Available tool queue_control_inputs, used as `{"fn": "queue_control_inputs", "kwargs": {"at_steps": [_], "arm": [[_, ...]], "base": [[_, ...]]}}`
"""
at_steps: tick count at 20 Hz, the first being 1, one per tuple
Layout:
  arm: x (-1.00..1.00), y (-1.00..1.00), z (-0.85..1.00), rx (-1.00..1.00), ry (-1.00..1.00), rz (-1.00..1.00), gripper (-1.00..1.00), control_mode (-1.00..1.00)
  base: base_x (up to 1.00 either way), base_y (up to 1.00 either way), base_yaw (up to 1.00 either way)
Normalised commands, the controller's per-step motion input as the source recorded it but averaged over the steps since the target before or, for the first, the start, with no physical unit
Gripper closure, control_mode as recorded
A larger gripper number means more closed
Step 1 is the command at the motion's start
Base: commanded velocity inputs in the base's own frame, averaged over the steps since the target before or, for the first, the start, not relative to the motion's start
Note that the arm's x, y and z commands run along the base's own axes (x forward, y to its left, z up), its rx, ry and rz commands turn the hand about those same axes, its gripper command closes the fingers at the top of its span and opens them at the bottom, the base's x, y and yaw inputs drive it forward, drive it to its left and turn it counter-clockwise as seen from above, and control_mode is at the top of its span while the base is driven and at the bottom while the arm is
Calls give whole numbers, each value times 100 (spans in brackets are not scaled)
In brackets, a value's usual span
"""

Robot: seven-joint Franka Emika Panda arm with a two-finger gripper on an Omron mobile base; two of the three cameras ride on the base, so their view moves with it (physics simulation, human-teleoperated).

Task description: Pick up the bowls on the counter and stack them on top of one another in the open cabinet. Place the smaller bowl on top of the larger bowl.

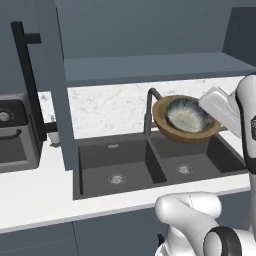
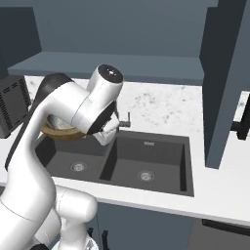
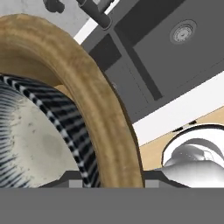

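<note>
At the far left of the left base view, a dark oven sits on the white counter, with the open cabinet door and its long black handle just beside it. Further right, above the marble wall, runs the cabinet's shelf. Below it the double sink is set into the counter, and the faucet rises behind the middle of it.

Right of the faucet, in the air above the right basin, hangs the larger bowl, brown with a tan rim, tilted so that its inside faces the camera. The smaller bowl, dark outside and pale and speckled inside, sits nested in it. The white hand of the arm meets the brown bowl's rim at its right side.

In the hand view the brown rim sweeps up from the bottom edge, right where the fingertips stand, with the small bowl's striped wall and pale inside to its left. The gripper is clamped on that rim, with the dark tips showing on either side of it. To the right lie the sink, a drain and a strip of counter.

In the right base view the arm covers most of the bowls; a slice of the brown one shows under the elbow, above the left basin.
</note>
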Motion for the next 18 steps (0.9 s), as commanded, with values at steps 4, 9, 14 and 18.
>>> {"fn": "queue_control_inputs", "kwargs": {"at_steps": [4,9,14,18], "arm": [[9,2,44,0,-12,0,100,-100],[9,21,32,0,-12,-20,100,-100],[16,1,25,12,-12,-20,100,-100],[17,0,36,16,-19,-19,100,-100]], "base": [[0,0,0],[0,0,0],[0,0,0],[0,0,0]]}}
